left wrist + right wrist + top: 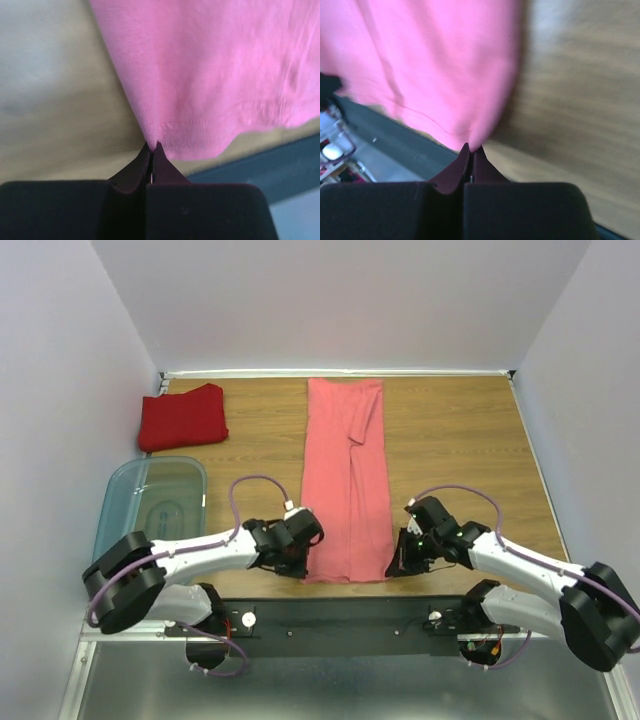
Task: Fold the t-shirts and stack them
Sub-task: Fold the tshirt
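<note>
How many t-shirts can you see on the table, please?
2: the salmon-pink t-shirt lies lengthwise in the centre; the deep red t-shirt sits folded at the far left.

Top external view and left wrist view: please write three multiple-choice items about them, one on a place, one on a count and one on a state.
1. Where does the folded deep red cloth t-shirt lie on the wooden table?
A. at the far left corner
B. at the near right corner
C. in the middle

2. How many t-shirts show in the top external view?
A. one
B. two
C. three

3. In what state is the left gripper?
A. open, holding nothing
B. shut on the near hem of the salmon-pink cloth t-shirt
C. shut on the deep red cloth t-shirt

Key:
1 A, it lies by the back wall on the left.
2 B, one is red and one is pink.
3 B, the left wrist view shows the fingertips pinched together on the hem corner.
</note>
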Controlling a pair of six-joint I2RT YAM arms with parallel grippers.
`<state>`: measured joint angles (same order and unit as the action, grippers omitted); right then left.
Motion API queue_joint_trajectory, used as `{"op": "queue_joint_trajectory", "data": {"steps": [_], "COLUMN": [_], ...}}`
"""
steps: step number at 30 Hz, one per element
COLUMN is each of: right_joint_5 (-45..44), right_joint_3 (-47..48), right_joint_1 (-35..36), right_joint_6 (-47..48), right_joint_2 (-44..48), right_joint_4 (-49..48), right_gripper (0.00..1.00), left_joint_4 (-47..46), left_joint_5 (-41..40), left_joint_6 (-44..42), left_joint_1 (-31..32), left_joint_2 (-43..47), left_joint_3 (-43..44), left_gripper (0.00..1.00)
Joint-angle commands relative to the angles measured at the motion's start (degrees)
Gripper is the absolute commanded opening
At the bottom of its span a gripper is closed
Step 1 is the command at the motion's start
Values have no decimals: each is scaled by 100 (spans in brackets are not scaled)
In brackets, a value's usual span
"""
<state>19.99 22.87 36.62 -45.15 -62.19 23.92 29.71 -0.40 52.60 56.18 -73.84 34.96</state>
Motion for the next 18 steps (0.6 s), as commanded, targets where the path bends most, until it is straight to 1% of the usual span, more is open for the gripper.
{"op": "queue_joint_trajectory", "data": {"steps": [1, 2, 3, 4, 5, 7, 9, 10, 11, 12, 13, 14, 15, 16, 17, 18], "right_joint_5": [445, 410, 409, 427, 436, 305, -151, -553, -740, -942, -1101, -1329, -1427, -1480, -1489, -1419], "right_joint_3": [15, 59, 103, 216, 270, 506, 788, 1050, 1209, 1350, 1525, 1806, 1965, 2071, 2272, 2335], "right_joint_1": [55, 73, 108, 108, 117, 117, 117, 117, 100, 82, 56, 12, -32, -145, -234, -435], "right_joint_6": [-100, -135, -144, -178, -205, -240, -249, -180, -92, 22, 136, 390, 514, 629, 839, 945], "right_joint_2": [584, 707, 978, 1085, 1226, 1411, 1368, 1220, 1079, 886, 702, 317, 148, -10, -325, -468], "right_joint_4": [724, 919, 1104, 1402, 1500, 1606, 1651, 1642, 1642, 1642, 1633, 1616, 1572, 1432, 1344, 1126], "right_gripper": [0, 0, 1, 0, 0, 0, 0, 0, 0, 0, 0, 0, 0, 1, 0, 0], "left_joint_4": [614, 701, 720, 711, 676, 641, 606, 536, 431, 178, 36, -96, -315, -387, -561, -642], "left_joint_5": [453, 558, 629, 734, 743, 674, 236, 112, 93, 93, 93, 189, 190, 164, 137, 128], "left_joint_6": [653, 1073, 1286, 1479, 1821, 1894, 1912, 1834, 1711, 1327, 1123, 869, 666, 290, 86, -290], "left_joint_1": [752, 980, 1165, 1524, 1649, 1729, 1642, 1346, 1064, 766, 467, -171, -413, -676, -1027, -1204], "left_joint_2": [545, 842, 993, 1134, 1370, 1583, 1864, 1961, 2049, 2197, 2242, 2251, 2199, 2121, 1867, 1708], "left_joint_3": [-226, -253, -331, -367, -402, -402, -219, -183, -174, -217, -235, -253, -262, -209, -139, 9], "left_gripper": [0, 0, 0, 0, 0, 0, 0, 0, 0, 0, 0, 0, 0, 0, 0, 0]}}
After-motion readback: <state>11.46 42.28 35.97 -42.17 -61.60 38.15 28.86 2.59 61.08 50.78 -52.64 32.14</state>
